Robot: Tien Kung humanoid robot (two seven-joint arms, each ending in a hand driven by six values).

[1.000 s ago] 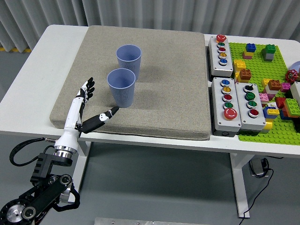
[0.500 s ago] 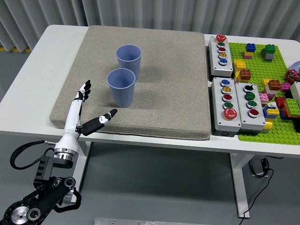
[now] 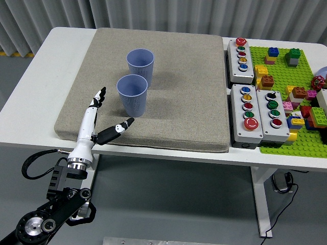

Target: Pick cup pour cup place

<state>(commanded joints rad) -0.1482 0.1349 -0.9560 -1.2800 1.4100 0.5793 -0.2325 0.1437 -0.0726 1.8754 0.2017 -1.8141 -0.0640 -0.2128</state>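
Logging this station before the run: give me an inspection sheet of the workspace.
Surface: white table with a grey-beige felt mat on it.
Job's things: two upright blue ribbed plastic cups, near cup and far cup, standing close together on the mat, both untouched.
Clutter: three grey push-button boxes; green brick baseplate with coloured toy bricks.
Hands: left hand open, over the mat's near left corner, short of the near cup; right not in view.
Cables: black cable looped at the left arm; black cable on the floor.
Surroundings: grey curtain behind.
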